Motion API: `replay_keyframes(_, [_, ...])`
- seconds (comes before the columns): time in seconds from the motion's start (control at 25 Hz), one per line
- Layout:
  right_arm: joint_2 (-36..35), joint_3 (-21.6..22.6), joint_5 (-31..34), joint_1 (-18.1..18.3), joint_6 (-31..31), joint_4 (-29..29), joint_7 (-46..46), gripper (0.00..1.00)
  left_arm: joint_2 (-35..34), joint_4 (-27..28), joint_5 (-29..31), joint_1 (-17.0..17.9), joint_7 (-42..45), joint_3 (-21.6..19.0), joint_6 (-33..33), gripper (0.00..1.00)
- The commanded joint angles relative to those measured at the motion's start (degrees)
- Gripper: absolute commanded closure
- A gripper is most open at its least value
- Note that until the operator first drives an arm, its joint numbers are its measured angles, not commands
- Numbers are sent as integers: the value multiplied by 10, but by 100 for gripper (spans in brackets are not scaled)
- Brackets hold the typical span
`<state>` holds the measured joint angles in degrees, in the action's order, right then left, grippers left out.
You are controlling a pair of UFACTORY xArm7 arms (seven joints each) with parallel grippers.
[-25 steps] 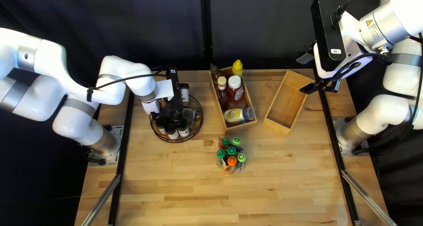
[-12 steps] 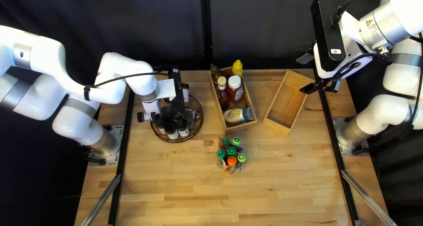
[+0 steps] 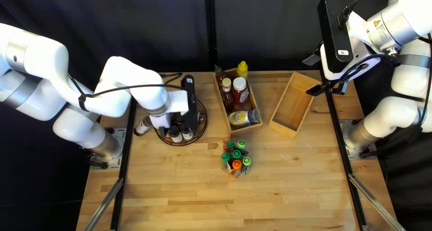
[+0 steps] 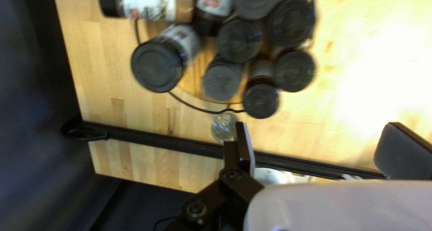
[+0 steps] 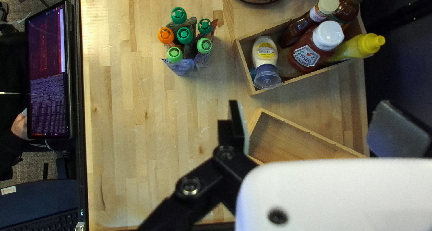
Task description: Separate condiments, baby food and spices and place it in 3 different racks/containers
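Since the earlier frames, the left gripper (image 3: 161, 120) has shifted to the right over the wire rack (image 4: 204, 111), and a dark-lidded spice jar (image 3: 141, 128) has come into view on the rack's left side, slipping slightly nearer and farther left. It now sits slanted just outside the rack, near the black rail (image 4: 157, 141). In the left gripper's own view the fingers stand wide, holding nothing. Dark-lidded spice jars (image 4: 261, 100) crowd the rack at the left of the scene.

At far center, a wooden box (image 3: 245, 130) holds the ketchup bottle (image 3: 240, 94), yellow mustard bottle (image 3: 242, 70), two dark sauce bottles (image 3: 227, 96) and a cream-colored squeeze bottle (image 3: 238, 118) at its near end. Baby food pouches (image 3: 236, 154) with green and orange caps stand bunched nearer than that box. To its right is a second wooden box (image 3: 292, 103).

The right gripper (image 3: 313, 75) has stayed put at far right, fingers wide, nothing between them. Past the table's near edge are a screen (image 5: 47, 71) and a person's hand (image 5: 20, 125).
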<state>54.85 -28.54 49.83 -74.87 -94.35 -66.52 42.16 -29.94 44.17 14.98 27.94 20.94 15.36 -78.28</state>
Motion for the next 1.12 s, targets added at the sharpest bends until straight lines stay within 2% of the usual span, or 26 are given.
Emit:
replay_keyframes(0.04, [0,0,0,0,0,0,0,0,31,43,-27,27,6,-19,3,0])
replay_keyframes(0.24, [0,0,0,0,0,0,0,0,64,75,-48,52,16,-41,11,0])
replay_keyframes(0.44, [0,0,0,0,0,0,0,0,38,51,-39,48,33,-50,3,0])
replay_keyframes(0.8, [0,0,0,0,0,0,0,0,-32,-43,-19,-10,74,-24,-68,0])
replay_keyframes(0.96, [0,0,0,0,0,0,0,0,-78,-101,-3,-40,91,-12,-69,0])
replay_keyframes(1.12, [0,0,0,0,0,0,0,0,-97,-153,15,-69,83,21,-49,0])
